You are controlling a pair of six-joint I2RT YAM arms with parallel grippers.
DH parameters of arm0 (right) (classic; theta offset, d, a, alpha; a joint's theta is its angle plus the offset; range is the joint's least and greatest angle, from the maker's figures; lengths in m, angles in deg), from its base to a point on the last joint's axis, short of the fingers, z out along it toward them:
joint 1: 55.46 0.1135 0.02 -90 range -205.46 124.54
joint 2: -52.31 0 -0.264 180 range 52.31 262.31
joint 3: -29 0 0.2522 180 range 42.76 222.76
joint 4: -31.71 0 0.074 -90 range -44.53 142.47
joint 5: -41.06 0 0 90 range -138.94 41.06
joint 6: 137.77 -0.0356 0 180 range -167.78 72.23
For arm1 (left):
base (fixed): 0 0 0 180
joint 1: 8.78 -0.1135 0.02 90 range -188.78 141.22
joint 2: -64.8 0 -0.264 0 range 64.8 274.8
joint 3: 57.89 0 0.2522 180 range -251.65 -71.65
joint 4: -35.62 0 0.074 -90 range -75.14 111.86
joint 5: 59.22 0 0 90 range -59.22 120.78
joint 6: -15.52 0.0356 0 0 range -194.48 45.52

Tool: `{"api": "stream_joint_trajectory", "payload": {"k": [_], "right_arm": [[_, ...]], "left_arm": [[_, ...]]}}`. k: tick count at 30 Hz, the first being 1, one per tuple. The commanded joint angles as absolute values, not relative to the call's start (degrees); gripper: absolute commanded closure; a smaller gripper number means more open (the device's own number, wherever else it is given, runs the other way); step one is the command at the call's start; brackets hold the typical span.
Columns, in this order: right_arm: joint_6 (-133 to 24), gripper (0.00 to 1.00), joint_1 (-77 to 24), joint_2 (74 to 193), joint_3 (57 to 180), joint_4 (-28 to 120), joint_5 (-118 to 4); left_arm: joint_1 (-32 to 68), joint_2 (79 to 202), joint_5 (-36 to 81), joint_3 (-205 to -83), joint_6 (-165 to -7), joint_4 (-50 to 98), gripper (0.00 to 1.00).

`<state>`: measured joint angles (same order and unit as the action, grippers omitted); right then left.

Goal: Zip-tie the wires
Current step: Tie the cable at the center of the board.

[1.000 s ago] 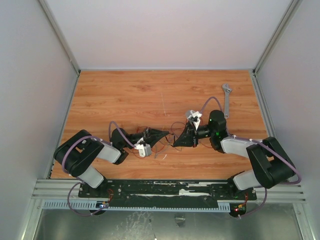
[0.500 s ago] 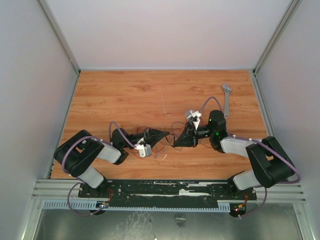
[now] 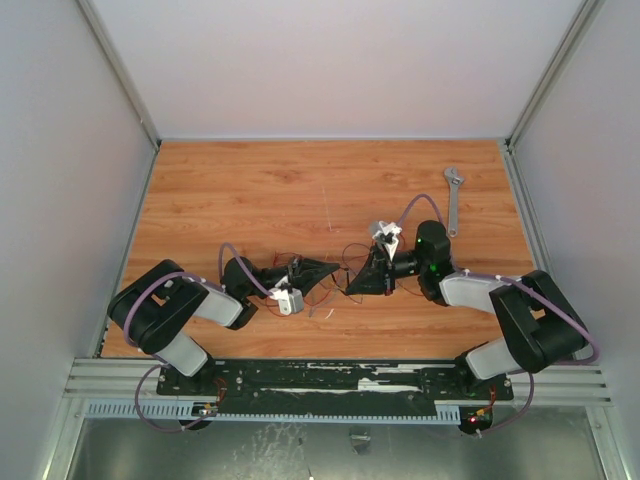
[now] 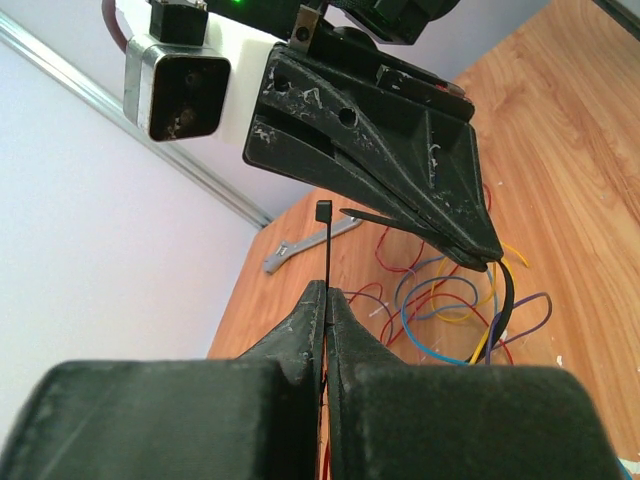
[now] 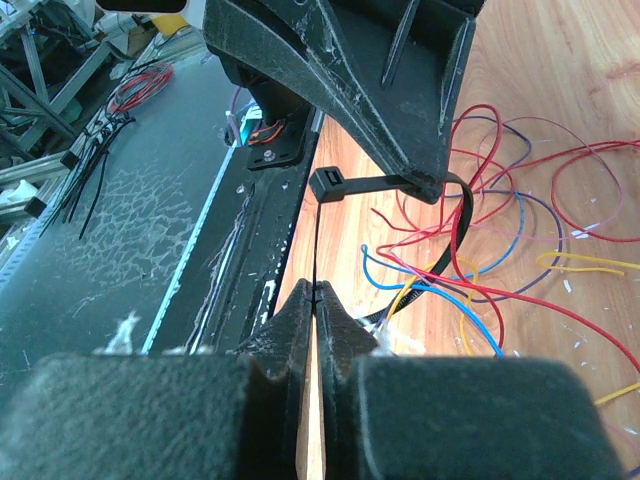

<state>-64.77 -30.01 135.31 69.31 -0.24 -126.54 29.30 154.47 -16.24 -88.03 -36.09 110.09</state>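
The wires point(image 3: 352, 250) lie as a loose tangle of thin red, blue, yellow and purple loops point(image 5: 500, 200) on the wooden table, between the two arms. My left gripper point(image 4: 327, 292) is shut on the black zip tie point(image 4: 325, 250), just below its square head point(image 4: 323, 211). My right gripper point(image 5: 314, 288) is shut on the tie's thin tail, which runs up to the head point(image 5: 328, 185). Whether the tail has entered the head I cannot tell. The strip's middle point(image 5: 465, 225) curves down among the wires. In the top view both grippers point(image 3: 335, 267) point(image 3: 352, 287) meet tip to tip.
A silver wrench point(image 3: 453, 200) lies at the far right of the table. White scraps point(image 3: 322, 312) dot the wood near the grippers. The metal rail point(image 3: 340, 378) runs along the near edge, and spare black ties point(image 5: 95, 170) lie on the dark surface beyond it.
The right wrist has edged very slightly towards the far left. Both grippers stay shut on the zip tie, and the wires have not moved.
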Motion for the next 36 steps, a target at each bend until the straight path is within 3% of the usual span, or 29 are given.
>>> {"api": "stream_joint_trajectory", "payload": {"k": [1,36], "right_arm": [[-66.07,1.0,-29.72,135.21,69.43,-2.98,-125.85],[-80.11,1.0,-31.15,135.8,69.74,-10.86,-124.39]], "left_arm": [[29.8,153.79,-15.62,-88.88,-35.19,128.56,1.0],[31.11,153.37,-14.64,-87.19,-32.52,128.52,1.0]]}}
